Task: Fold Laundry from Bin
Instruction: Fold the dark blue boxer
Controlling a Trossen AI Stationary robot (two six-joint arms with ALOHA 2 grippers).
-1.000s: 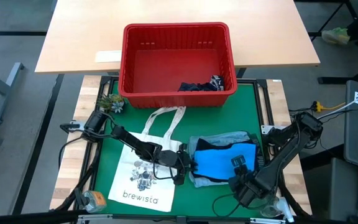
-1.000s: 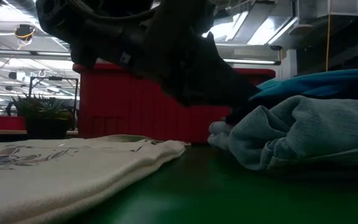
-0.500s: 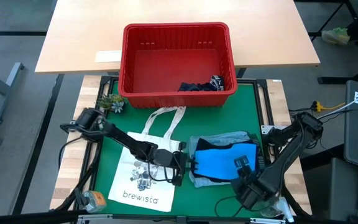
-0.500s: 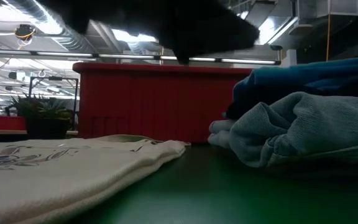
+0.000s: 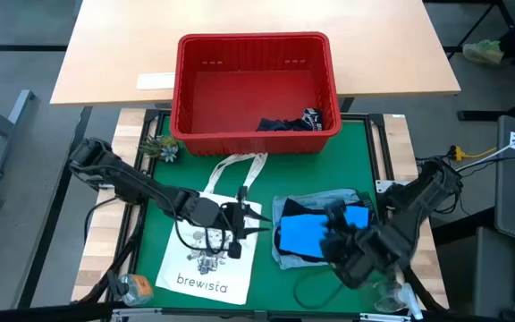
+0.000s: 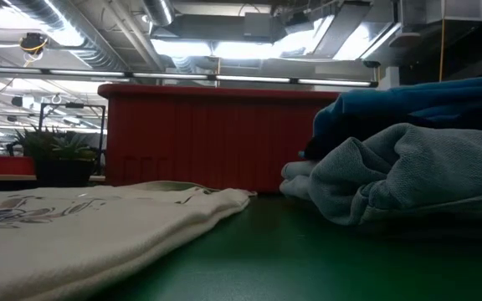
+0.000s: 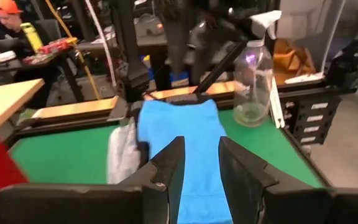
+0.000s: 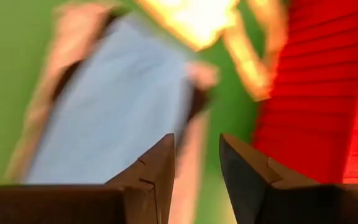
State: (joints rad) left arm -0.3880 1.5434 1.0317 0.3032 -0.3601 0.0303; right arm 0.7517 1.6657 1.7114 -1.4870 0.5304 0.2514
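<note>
The left gripper point(image 5: 242, 217) hangs over the tote point(image 5: 206, 246) at lower centre, its fingers parted and holding nothing. The right gripper point(image 5: 336, 217) (also parted and bare) hovers over the blue garment point(image 5: 300, 233), which lies on the denim shirt point(image 5: 286, 259) at lower right. The bin point(image 5: 256, 49) sits at top centre with a dark garment point(image 5: 284, 124) inside.

Bright ceiling lights glare in the low view — right wrist view motion-blurred.

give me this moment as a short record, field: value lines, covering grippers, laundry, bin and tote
left gripper: open, empty, above the tote bag
right gripper: open, empty, above the bright blue garment
bright blue garment: folded, on the light blue denim shirt, on the green mat
bin: red, at the mat's far edge
in bin: dark navy garment
</note>
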